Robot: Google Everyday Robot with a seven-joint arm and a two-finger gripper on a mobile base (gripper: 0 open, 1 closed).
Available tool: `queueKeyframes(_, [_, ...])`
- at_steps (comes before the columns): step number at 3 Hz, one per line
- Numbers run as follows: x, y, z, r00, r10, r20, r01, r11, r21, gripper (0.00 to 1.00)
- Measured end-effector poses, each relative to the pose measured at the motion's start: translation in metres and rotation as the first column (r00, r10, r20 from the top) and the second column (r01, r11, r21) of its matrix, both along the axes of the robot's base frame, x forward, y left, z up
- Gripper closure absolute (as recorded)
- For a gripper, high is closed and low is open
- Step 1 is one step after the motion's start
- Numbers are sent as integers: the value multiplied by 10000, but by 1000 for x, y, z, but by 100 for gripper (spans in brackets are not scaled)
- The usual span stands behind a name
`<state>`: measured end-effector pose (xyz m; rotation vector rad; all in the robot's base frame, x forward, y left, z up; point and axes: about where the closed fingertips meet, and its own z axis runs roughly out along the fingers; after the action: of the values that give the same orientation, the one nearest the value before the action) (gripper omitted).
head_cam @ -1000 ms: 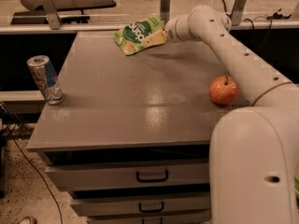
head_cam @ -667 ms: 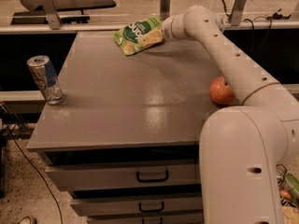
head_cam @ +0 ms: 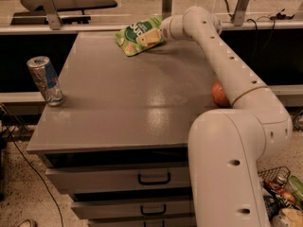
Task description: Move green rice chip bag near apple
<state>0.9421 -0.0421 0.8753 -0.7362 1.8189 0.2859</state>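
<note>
Light-green flat rice chip bag (head_cam: 138, 35) sits at the grey desk's (head_cam: 118, 108) far edge, pincer (head_cam: 162, 31) at its right end, grip state unreadable; a weak hold risks dropping it short of the round red-orange apple (head_cam: 218, 94), half hidden behind the arm (head_cam: 232, 70).

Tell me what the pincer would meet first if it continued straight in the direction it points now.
The pincer, at the far edge of the table, points at the green rice chip bag directly before it, so the bag comes first. Whether they already touch is unclear.
</note>
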Motion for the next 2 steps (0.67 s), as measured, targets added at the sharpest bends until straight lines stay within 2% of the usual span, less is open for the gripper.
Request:
queueKeyframes(1, [5,9,-7,9998,175,-83,-174,9997,173,16])
queueKeyframes(2, [7,12,-10,9996,251,-128,-249,9996,147,41])
